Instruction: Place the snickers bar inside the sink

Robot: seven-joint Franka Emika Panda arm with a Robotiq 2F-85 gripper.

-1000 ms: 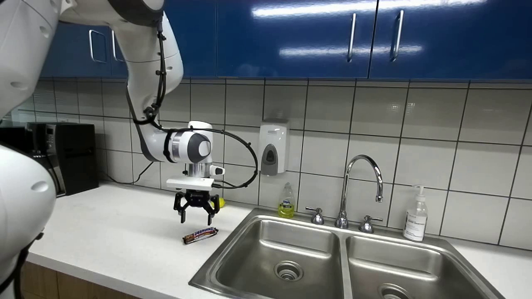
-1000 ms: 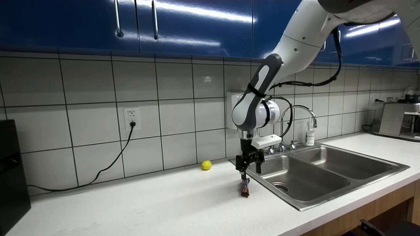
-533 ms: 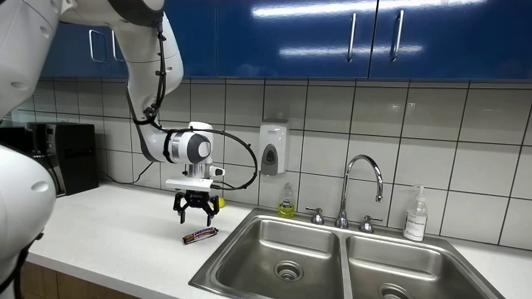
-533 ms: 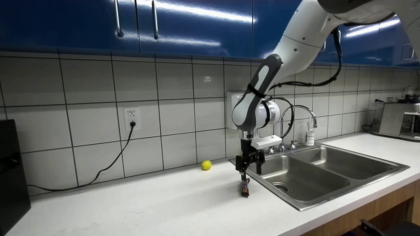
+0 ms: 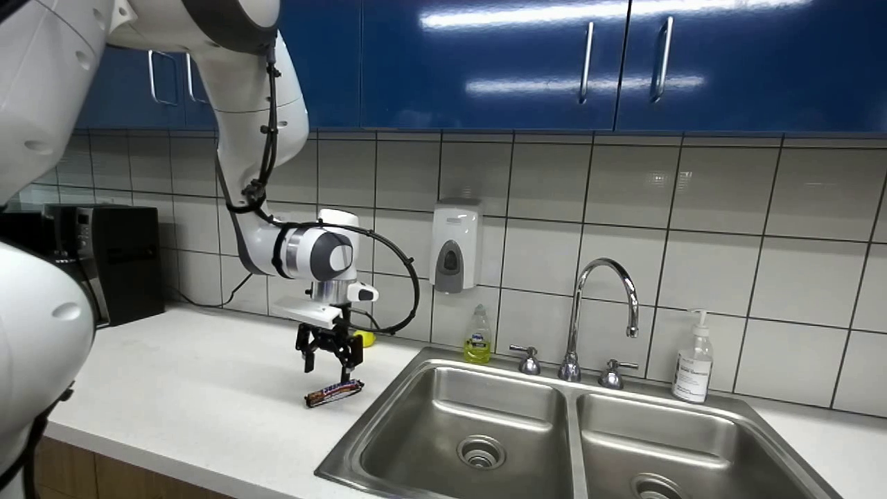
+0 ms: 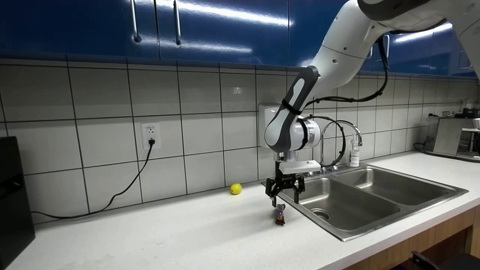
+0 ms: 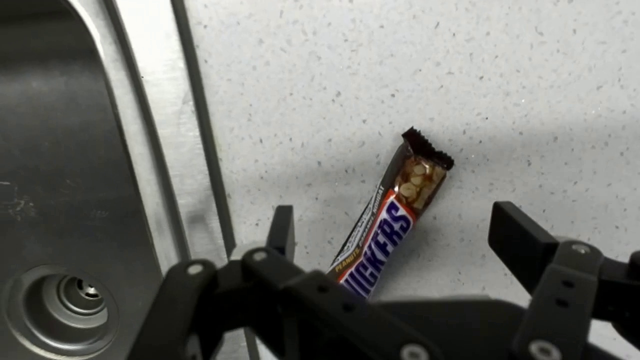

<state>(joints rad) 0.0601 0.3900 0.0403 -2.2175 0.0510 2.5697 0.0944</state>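
The snickers bar [image 5: 334,394] lies flat on the white counter, left of the sink [image 5: 416,475] in this exterior view. It also shows in an exterior view [image 6: 280,215], and in the wrist view the bar [image 7: 382,235] lies slanted, its lower end hidden by the gripper linkage. My gripper [image 5: 327,373] is open and empty, pointing down just above the bar. In the wrist view the gripper's fingers [image 7: 392,227] stand apart on both sides of the bar without touching it. The sink's metal rim [image 7: 165,80] and a round drain are at the left there.
A yellow ball [image 6: 236,188] sits by the tiled wall. A faucet [image 5: 575,326], handles, a dish soap bottle [image 5: 478,339] and a pump bottle [image 5: 694,364] stand behind the basins. A soap dispenser [image 5: 456,246] hangs on the wall. A black appliance [image 5: 104,263] stands on the counter.
My gripper has turned about its vertical axis and come slightly lower over the bar. The fingers remain open. The bar has not moved.
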